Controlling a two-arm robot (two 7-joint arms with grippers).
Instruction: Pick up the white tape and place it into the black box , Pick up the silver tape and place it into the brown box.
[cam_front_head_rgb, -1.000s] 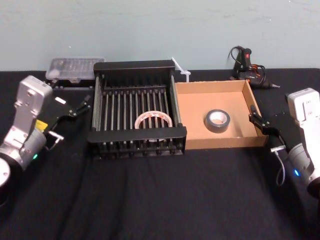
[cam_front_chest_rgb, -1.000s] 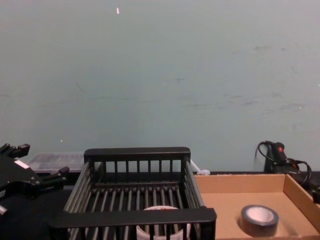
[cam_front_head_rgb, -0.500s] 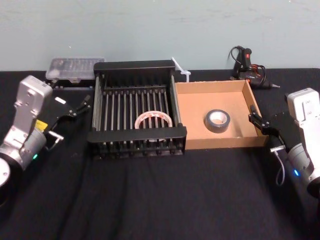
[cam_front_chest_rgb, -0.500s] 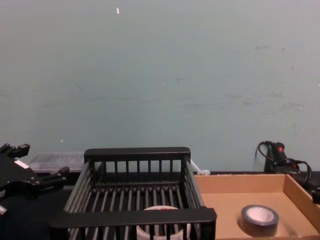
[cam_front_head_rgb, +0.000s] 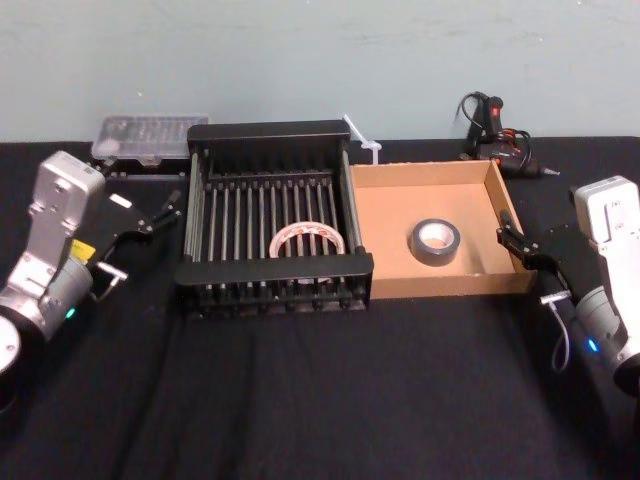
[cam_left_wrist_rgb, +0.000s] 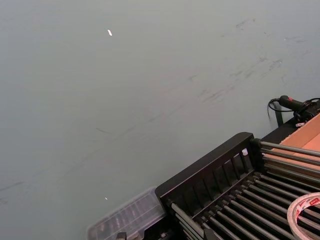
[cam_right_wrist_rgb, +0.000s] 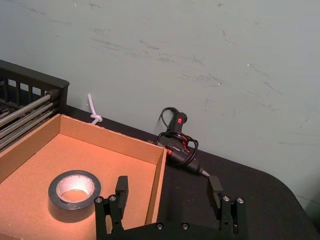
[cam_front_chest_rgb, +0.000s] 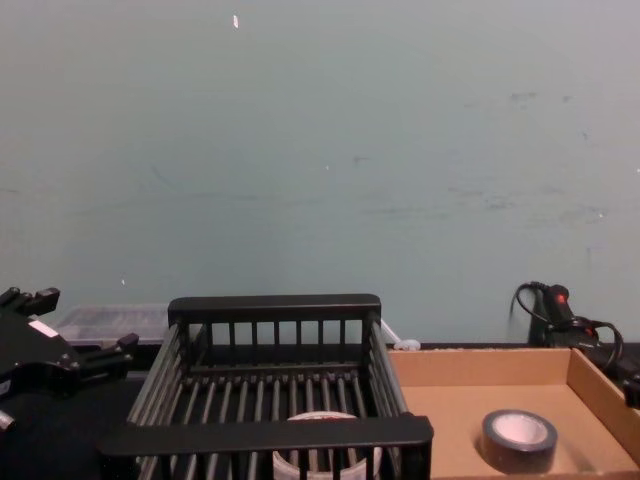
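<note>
The white tape (cam_front_head_rgb: 308, 239) lies flat on the slatted floor of the black box (cam_front_head_rgb: 275, 268), near its front rim, and shows in the left wrist view (cam_left_wrist_rgb: 295, 215). The silver tape (cam_front_head_rgb: 435, 256) lies flat inside the brown box (cam_front_head_rgb: 450, 282), right of the crate; the right wrist view has this roll (cam_right_wrist_rgb: 70, 212) too. My left gripper (cam_front_head_rgb: 163, 210) hovers open and empty just left of the crate. My right gripper (cam_right_wrist_rgb: 168, 185) is open and empty, astride the cardboard box's right wall (cam_right_wrist_rgb: 157, 180), and it shows from the head as well (cam_front_head_rgb: 510, 235).
A clear plastic case (cam_front_head_rgb: 150, 138) sits behind the crate's left corner. A black glue gun with its cable (cam_front_head_rgb: 490, 125) lies behind the cardboard box, and a white zip tie (cam_front_head_rgb: 362, 140) behind the box's left corner. Black cloth covers the table; its front half is free.
Almost nothing: the right arm has shifted very slightly, and both tapes and the left arm stay where they were.
</note>
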